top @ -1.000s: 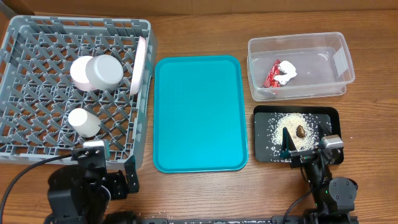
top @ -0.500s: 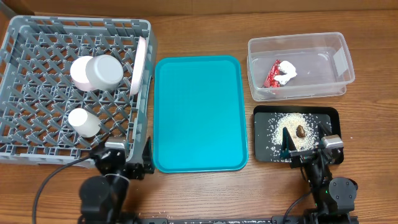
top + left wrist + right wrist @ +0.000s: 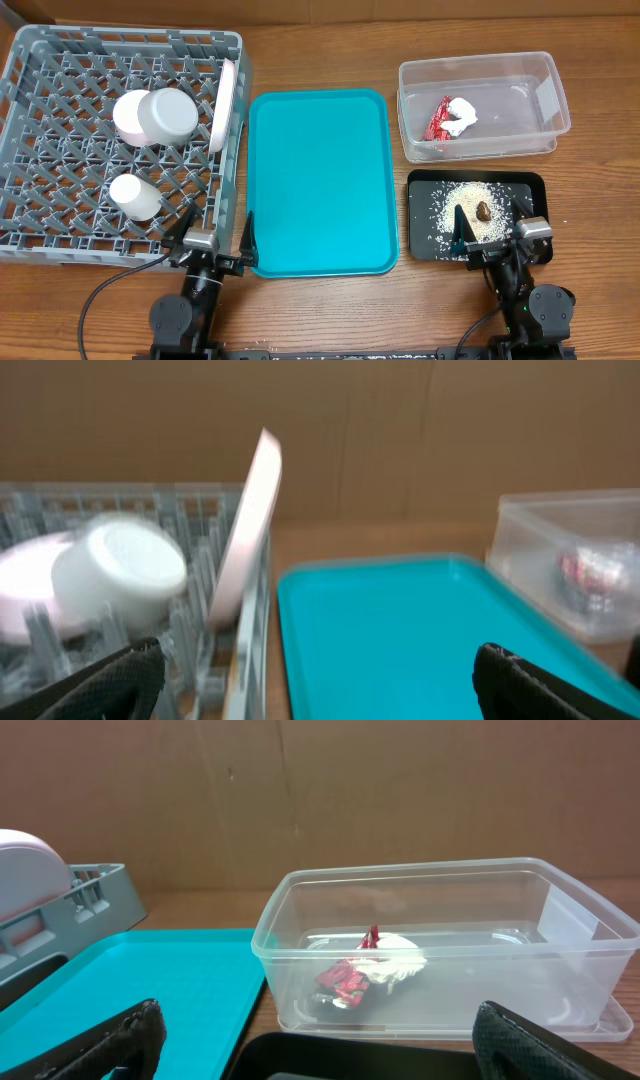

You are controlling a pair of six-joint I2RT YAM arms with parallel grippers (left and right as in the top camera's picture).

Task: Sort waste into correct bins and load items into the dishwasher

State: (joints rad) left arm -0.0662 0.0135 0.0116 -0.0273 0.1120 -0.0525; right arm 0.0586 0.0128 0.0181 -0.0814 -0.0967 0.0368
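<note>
The grey dish rack (image 3: 60, 200) at the left holds a white bowl (image 3: 160, 116), a small cup (image 3: 134, 197) and a plate (image 3: 224, 104) standing on edge at its right wall; the plate also shows in the left wrist view (image 3: 245, 530). The chopsticks are not in view. The clear tub (image 3: 540, 130) holds the red wrapper with white paper wad (image 3: 450, 117); the wrapper also shows in the right wrist view (image 3: 350, 975). The black tray (image 3: 425, 235) holds rice grains (image 3: 462, 200) and a brown lump (image 3: 482, 210). My left gripper (image 3: 215, 240) is open and empty at the table's front, between rack and teal tray. My right gripper (image 3: 490, 232) is open and empty over the black tray's front edge.
A large teal serving tray (image 3: 318, 180) lies bare between the rack and the bins; it also shows in the left wrist view (image 3: 400, 630). A brown cardboard wall (image 3: 400, 790) stands behind the table. Both arm bases sit at the front edge.
The left arm has swung right along the front edge and come down a little, its gripper now between the rack corner and the teal tray. The right arm has not moved.
</note>
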